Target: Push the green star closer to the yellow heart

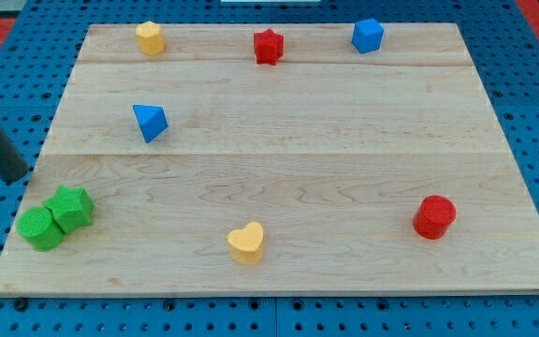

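Observation:
The green star (pixel 71 208) sits near the board's lower left corner, touching a green round block (pixel 41 228) on its lower left. The yellow heart (pixel 247 242) lies near the view's bottom edge, left of centre, well to the right of the star. My tip (pixel 17 178) is at the view's left edge, just off the board's left side, a little above and left of the green star and apart from it.
A blue triangular block (pixel 150 122) lies at upper left. A yellow hexagon-like block (pixel 150 37), a red star (pixel 268 45) and a blue block (pixel 367 36) line the top. A red cylinder (pixel 434 216) stands at lower right. The wooden board (pixel 344 159) rests on blue pegboard.

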